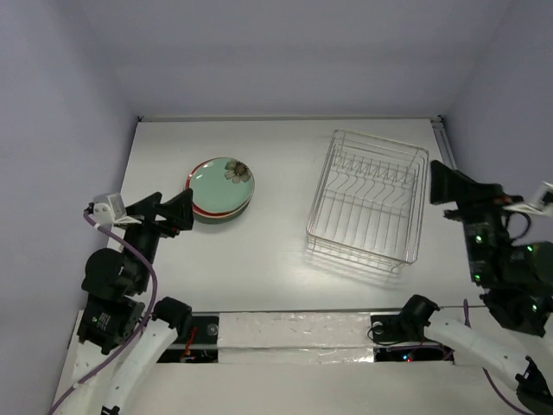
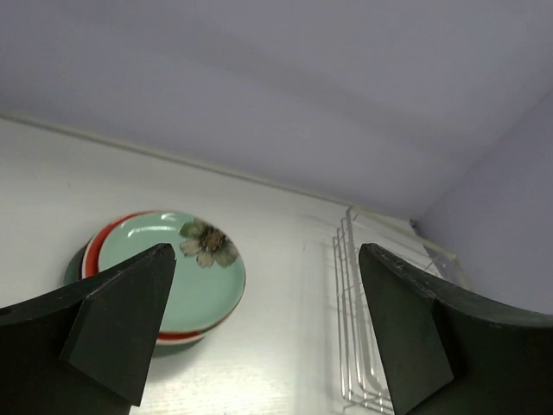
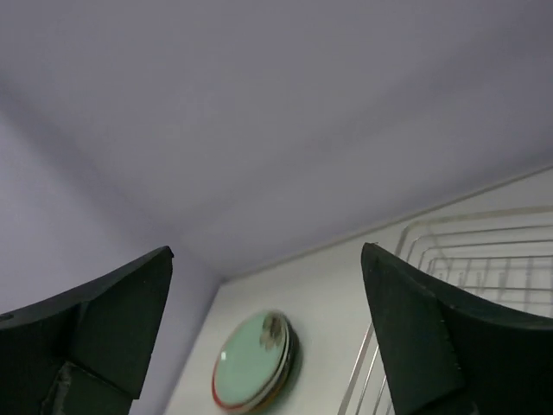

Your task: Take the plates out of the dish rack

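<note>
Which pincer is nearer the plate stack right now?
Left. The left pincer sits just beside the plate stack; the right pincer is across the dish rack from it.

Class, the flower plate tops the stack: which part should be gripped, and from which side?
Grip the rim of the flower plate on the edge nearest the left gripper, coming in low from that side. It lies flat, face up on the stack, so only the lip gives the jaws something to pinch.

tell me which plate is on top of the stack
The pale green plate with the flower: its whole face shows, while the other plates lie beneath it with only their edges peeking out.
</note>
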### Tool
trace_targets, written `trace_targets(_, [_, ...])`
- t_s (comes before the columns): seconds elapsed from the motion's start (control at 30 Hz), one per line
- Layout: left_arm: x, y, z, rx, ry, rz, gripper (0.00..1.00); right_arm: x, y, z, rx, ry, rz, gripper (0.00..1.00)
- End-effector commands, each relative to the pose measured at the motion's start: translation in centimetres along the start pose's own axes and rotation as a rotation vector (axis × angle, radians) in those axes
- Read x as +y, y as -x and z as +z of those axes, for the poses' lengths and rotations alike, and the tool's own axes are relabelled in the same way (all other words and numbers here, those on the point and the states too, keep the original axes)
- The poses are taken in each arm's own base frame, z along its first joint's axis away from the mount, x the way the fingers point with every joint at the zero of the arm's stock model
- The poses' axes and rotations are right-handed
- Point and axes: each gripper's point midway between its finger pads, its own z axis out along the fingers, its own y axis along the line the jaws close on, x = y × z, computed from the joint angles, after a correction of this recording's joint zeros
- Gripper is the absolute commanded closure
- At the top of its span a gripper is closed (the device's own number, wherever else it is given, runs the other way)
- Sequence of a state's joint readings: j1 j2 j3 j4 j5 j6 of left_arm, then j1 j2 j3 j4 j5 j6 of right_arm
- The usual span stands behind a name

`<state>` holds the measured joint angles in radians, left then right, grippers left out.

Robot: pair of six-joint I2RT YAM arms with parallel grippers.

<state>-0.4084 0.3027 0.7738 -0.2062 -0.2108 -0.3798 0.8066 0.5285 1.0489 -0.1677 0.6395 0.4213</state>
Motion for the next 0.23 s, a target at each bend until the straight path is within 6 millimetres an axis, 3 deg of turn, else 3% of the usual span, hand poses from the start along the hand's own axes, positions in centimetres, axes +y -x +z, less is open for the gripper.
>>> trace_targets(0.0, [-1.8, 4.5, -0.5, -0.109, -0.047, 0.022, 0.15, -6.1, 1.8, -2.1, -0.122, -0.240, -0.018, 0.00])
trace_targets(0.1, [-2.0, 5.0, -0.4, -0.141, -0.061, 0.025, 0.16, -6.8, 0.1, -2.3, -0.109, -0.231, -0.034, 0.00])
trace_targets(0.2, [-1.5, 3.5, 0.4, -0.109, -0.047, 0.027, 0.15, -7.0, -2.5, -1.2, -0.039, -0.258, -0.089, 0.00])
